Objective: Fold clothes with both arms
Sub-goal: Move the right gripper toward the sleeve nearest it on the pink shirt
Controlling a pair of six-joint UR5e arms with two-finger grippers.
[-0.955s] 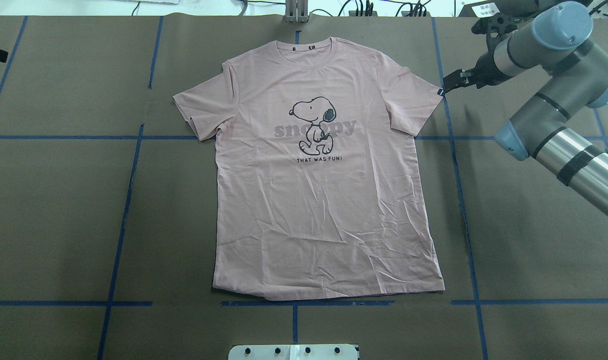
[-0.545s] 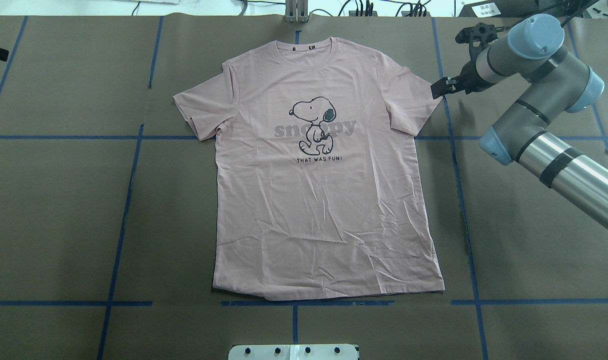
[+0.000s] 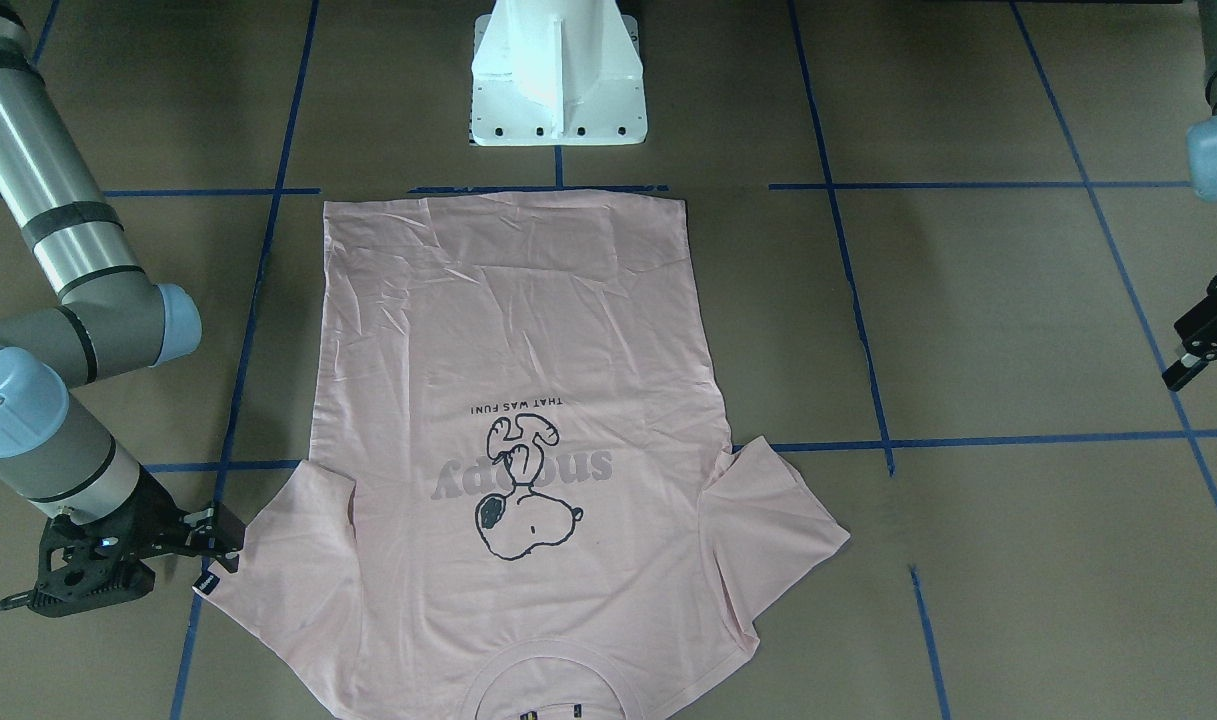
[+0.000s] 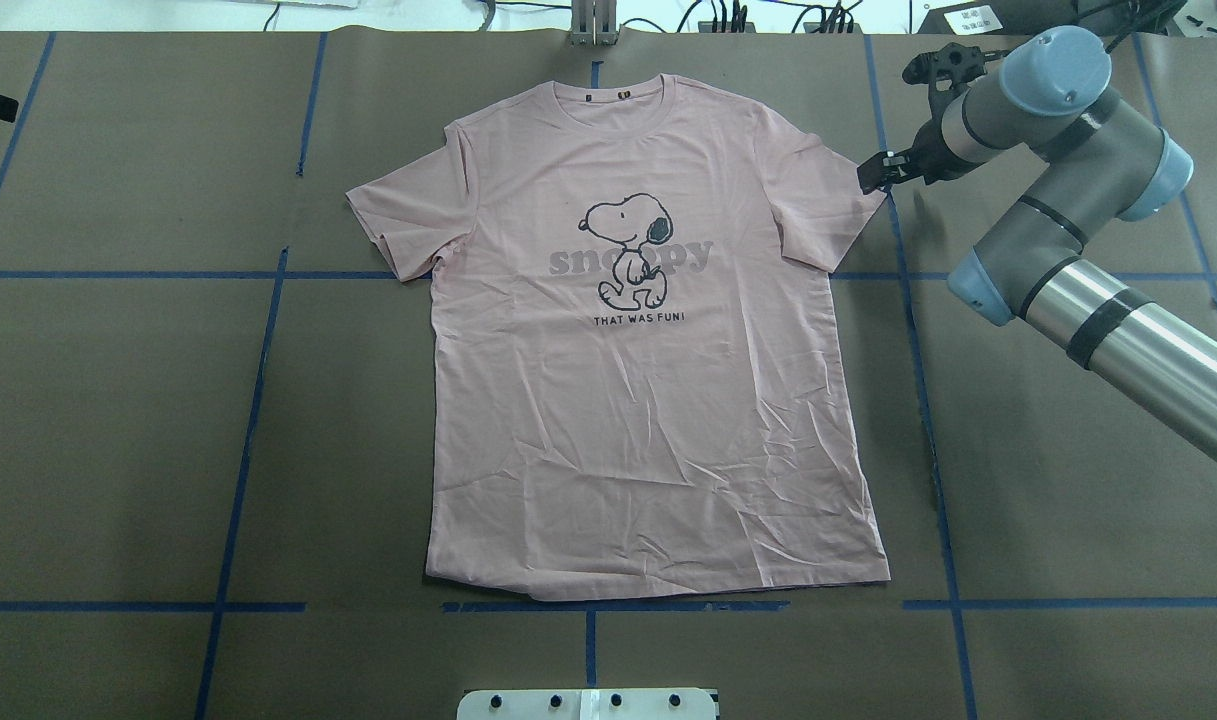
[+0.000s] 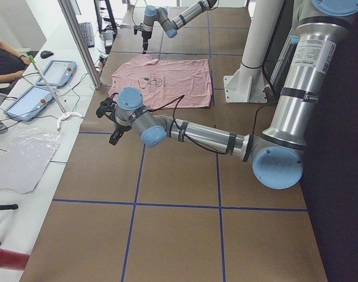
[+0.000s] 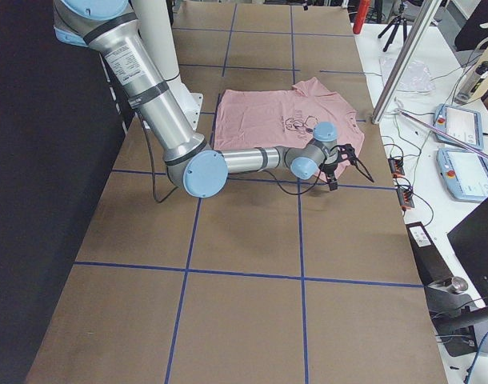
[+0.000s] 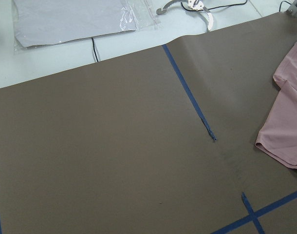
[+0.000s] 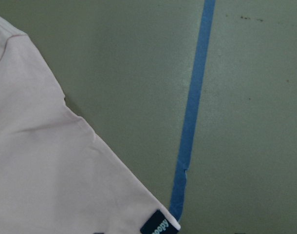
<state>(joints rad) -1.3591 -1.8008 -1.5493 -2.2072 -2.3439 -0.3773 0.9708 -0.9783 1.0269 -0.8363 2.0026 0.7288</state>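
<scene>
The pale pink T-shirt (image 4: pixel 648 400) lies flat and face up on the brown table, neck towards the far edge, Snoopy print (image 4: pixel 628 250) showing. My right gripper (image 4: pixel 873 173) hovers at the outer edge of the shirt's left sleeve, by the small black tag (image 3: pixel 206 582); its jaws look open with nothing in them. The right wrist view shows that sleeve corner and tag (image 8: pixel 159 225) but no fingers. My left gripper (image 3: pixel 1183 365) hangs well off to the shirt's other side, far from the right sleeve (image 7: pixel 287 122); I cannot tell how its jaws stand.
Blue tape lines (image 4: pixel 913 330) grid the brown table cover. The white pedestal base (image 3: pixel 558 80) stands just in front of the shirt's hem. A side bench holds tablets (image 5: pixel 41 88) and a plastic sheet (image 5: pixel 23 161); a person's arm (image 5: pixel 6 61) rests there.
The right arm has come down a little, its gripper still at the sleeve's edge. The shirt and the left gripper have not moved.
</scene>
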